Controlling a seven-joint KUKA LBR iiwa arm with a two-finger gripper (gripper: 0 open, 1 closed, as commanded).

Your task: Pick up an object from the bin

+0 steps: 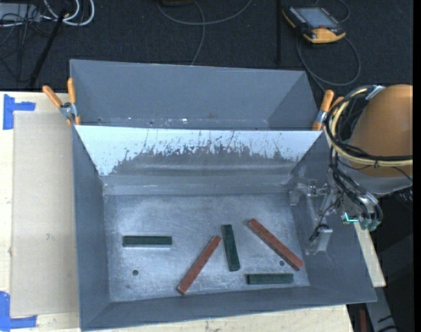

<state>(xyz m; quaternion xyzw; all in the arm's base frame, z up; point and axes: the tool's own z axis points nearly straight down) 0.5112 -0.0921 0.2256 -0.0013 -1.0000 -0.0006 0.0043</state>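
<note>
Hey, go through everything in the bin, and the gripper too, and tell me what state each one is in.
Left green stick: flat, alone.
Left red stick: flat, slanted.
Middle green stick: flat, pointing toward the back wall.
Right red stick: flat, slanted.
Front green stick: flat, near the front wall.
Gripper: by the right wall.

The right wall [338, 275] is crowding my gripper [318, 244]. A reddish bar [274, 243] is lying just beside it. The far floor [196, 213] is lying open.
</note>
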